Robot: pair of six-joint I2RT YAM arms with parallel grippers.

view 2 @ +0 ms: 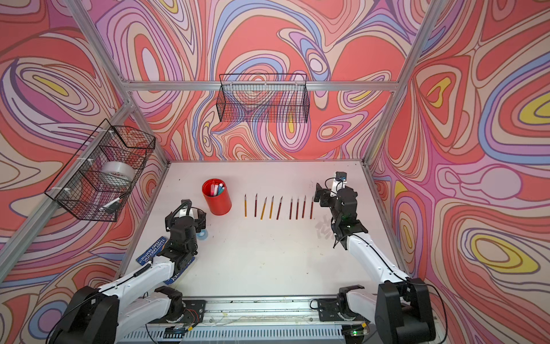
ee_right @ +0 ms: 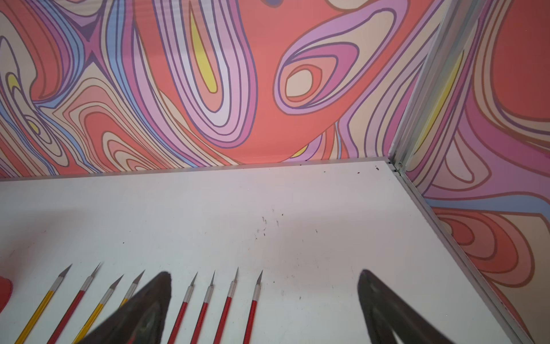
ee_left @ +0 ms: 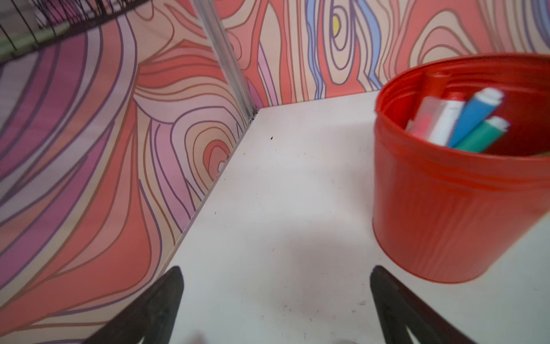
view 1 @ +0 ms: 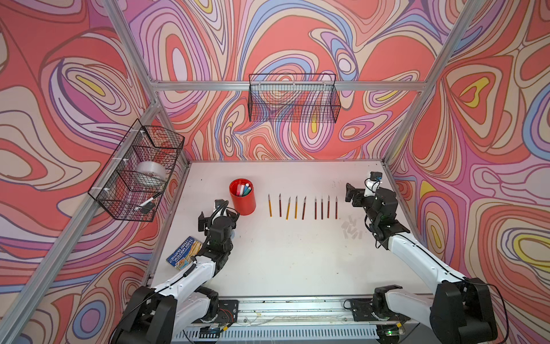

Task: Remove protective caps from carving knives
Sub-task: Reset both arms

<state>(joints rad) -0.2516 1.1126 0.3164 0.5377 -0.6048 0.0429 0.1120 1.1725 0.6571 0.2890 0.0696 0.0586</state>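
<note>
— Carving knives (view 1: 304, 208), nine thin sticks with dark red or yellow handles and small metal blades, lie in one row on the white table (view 1: 282, 262), with their points toward the back wall. Do you see any cap on them?

— No. In the right wrist view eight blades are bare, and one more is hidden behind a finger. The protective caps (view 1: 351, 230), small translucent whitish sleeves, lie in a loose heap a little apart from the right end of the row, next to the right arm. I judge the work is nearly or fully done.

— And the end effectors?

— The left end effector (ee_left: 276, 277) is spread wide and empty, above bare table beside the red metal cup (view 1: 242, 198). The right end effector (ee_right: 265, 277) is also wide and empty, near the right end of the row.

— What is good practice now?

— Check the hidden tip first. If a cap remains, press the handle down with one arm and pull the sleeve straight along the blade, never sideways.

— What stands in the way?

— The cup, with thick coloured markers (view 1: 244, 189) inside, stands near the left end of the row. A blue tape roll (view 2: 203, 234) and a blue booklet (view 1: 183, 253) lie under the left arm. The bare blades themselves are the risk.
</note>
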